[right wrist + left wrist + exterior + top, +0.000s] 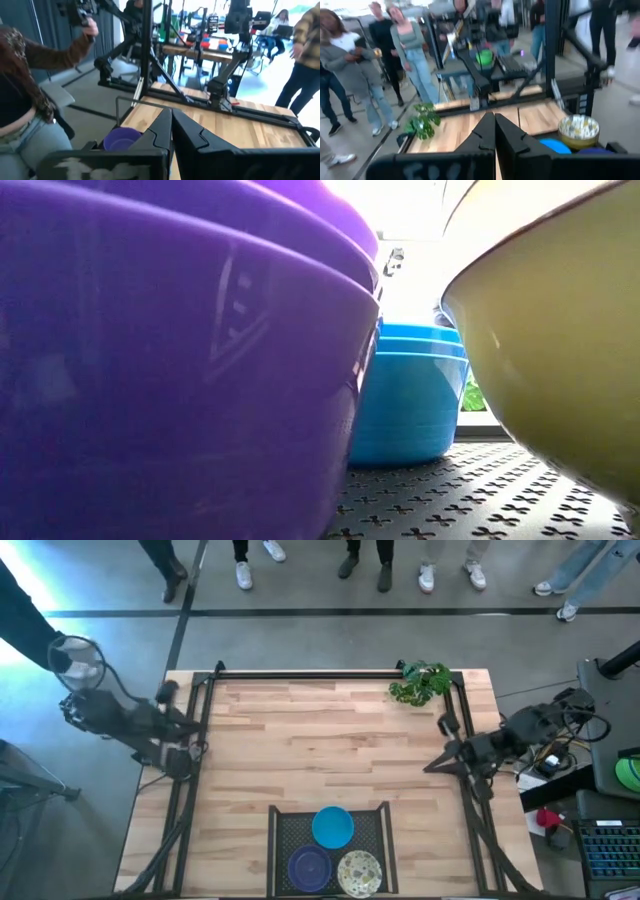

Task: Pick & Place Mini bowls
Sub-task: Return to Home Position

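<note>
My left gripper [494,119] and right gripper [171,114] are pinched closed and empty, each well apart from the wire tray [286,830], one to either side. In that tray stand the blue bowls [332,827], purple bowls [309,866] and speckled cream bowls [359,873]. I judge placing done, only homing left.

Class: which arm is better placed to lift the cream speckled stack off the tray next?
Probably right. The cream speckled stack sits on the right side of the tray, nearer the right gripper; the left gripper waits beyond the purple stack.
</note>
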